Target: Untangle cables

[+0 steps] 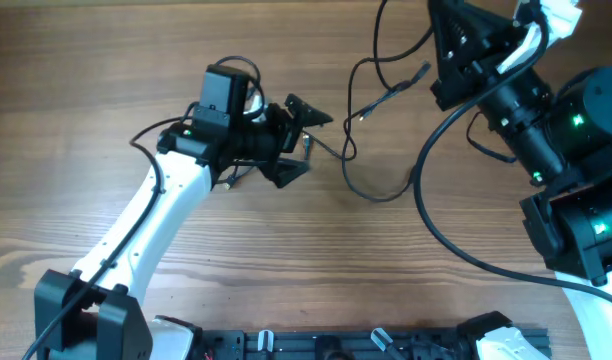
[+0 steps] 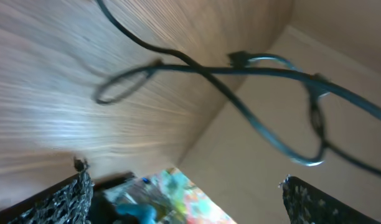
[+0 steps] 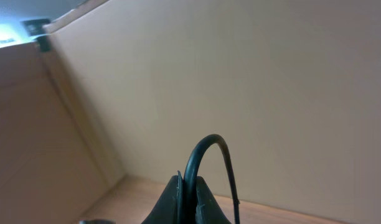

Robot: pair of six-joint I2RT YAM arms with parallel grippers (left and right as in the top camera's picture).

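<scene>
Left gripper (image 1: 308, 142) spread wide, hovering by loose cables (image 2: 253, 70) on the wooden table (image 1: 286, 260). Right gripper (image 3: 187, 199) clamped on one cable loop. Thick arm wire (image 1: 418, 190) curving just beside them.

No text, label, brand, number or sign can be read in any view. A colourful patch (image 2: 172, 193) at the bottom edge of the left wrist view may be printed, but it is too blurred to make out.
</scene>
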